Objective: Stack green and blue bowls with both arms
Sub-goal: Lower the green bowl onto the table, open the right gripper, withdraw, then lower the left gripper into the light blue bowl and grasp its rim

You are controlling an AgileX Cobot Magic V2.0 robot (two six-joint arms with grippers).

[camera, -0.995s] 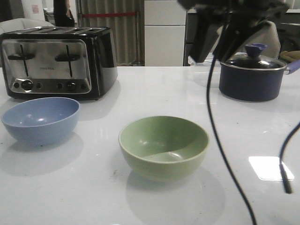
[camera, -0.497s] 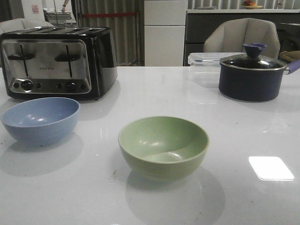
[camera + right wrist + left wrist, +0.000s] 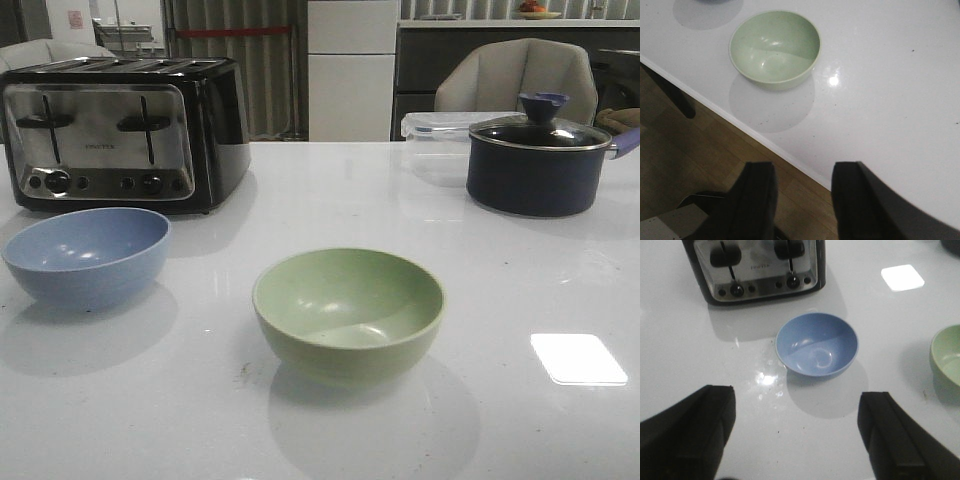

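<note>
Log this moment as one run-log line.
stage: pre-grasp | blue bowl: empty, free | green bowl: empty, free | left end effector: open | right end effector: open

Sage-green bowl (image 3: 349,312), grey-blue bowl (image 3: 87,254), navy pot (image 3: 538,165), white table (image 3: 320,200).

The white table (image 3: 330,190) carries a toaster (image 3: 120,130), blue bowl (image 3: 88,255), green bowl (image 3: 348,312), pot (image 3: 540,165).
</note>
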